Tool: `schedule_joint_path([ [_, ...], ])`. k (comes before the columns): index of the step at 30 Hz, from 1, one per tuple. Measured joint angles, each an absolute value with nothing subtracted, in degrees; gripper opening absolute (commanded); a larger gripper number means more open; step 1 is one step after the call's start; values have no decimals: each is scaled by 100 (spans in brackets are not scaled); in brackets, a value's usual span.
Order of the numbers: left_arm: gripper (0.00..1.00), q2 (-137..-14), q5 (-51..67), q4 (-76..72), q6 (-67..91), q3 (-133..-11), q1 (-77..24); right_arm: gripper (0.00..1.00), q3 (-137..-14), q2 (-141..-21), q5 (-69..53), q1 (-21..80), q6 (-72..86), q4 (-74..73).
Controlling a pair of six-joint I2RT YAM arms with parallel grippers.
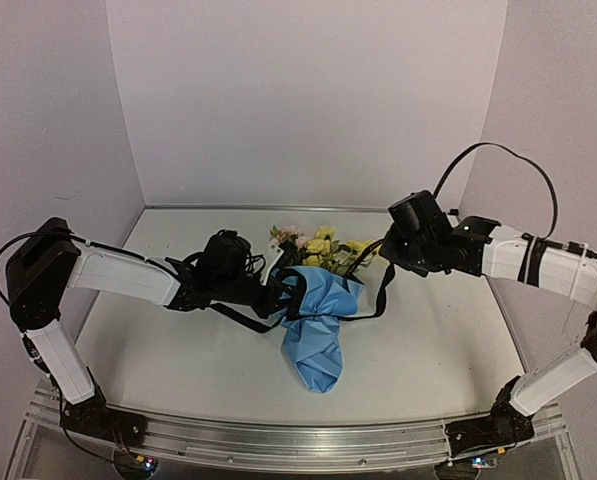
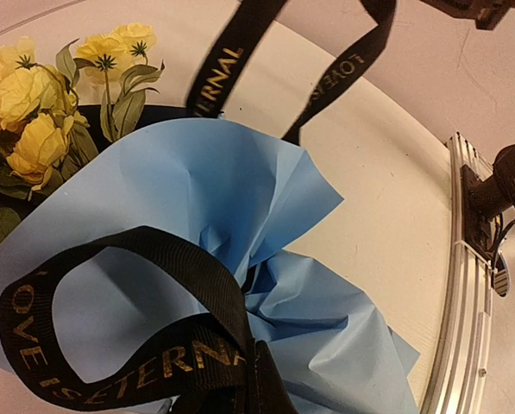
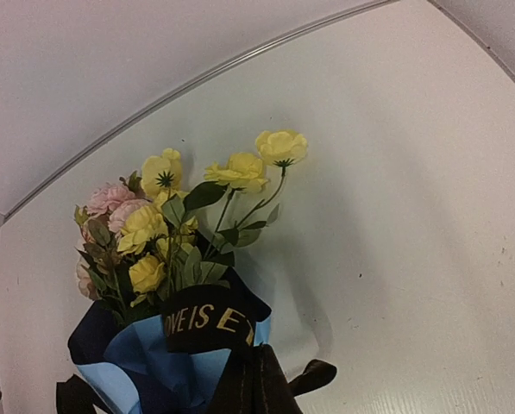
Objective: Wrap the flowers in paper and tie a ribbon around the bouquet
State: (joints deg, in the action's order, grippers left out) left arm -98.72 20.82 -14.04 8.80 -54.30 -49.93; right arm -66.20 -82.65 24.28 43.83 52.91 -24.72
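The bouquet lies in the middle of the table. Its yellow and pink flowers (image 1: pixel 316 243) point to the back wall, and the light blue paper (image 1: pixel 318 335) is crumpled around the stems. The black lettered ribbon (image 1: pixel 381 296) loops around the paper's neck. My left gripper (image 1: pixel 274 291) is shut on a folded loop of ribbon (image 2: pixel 153 250) at the bouquet's left side, right over the paper (image 2: pixel 222 172). My right gripper (image 1: pixel 385 250) hovers right of the blooms (image 3: pixel 153 224), shut on the other ribbon strand (image 3: pixel 210 317), which runs back to the bouquet.
An aluminium rail (image 1: pixel 298 440) runs along the table's near edge, with both arm bases on it. White walls close in the back and both sides. The right arm's base (image 2: pixel 503 185) shows in the left wrist view.
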Motion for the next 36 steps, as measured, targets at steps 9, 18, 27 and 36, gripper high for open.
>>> schedule_joint_path([
  [9, 0, -9870, 1954, -1454, 838, -5369, -4993, 0, -6980, -7843, 2782, 5641, 5554, -2828],
  [18, 0, -9870, 1850, -1558, 824, -5354, -4993, 0, -7622, -8088, 2791, 5999, 5561, -2984],
  [27, 0, -9870, 1790, -1611, 749, -5308, -4993, 0, -8038, -8082, 3073, 6392, 5473, -3130],
  [36, 0, -9865, 1776, -1704, 751, -5200, -4993, 0, -6928, -7569, 3590, 6454, 6065, -3695],
])
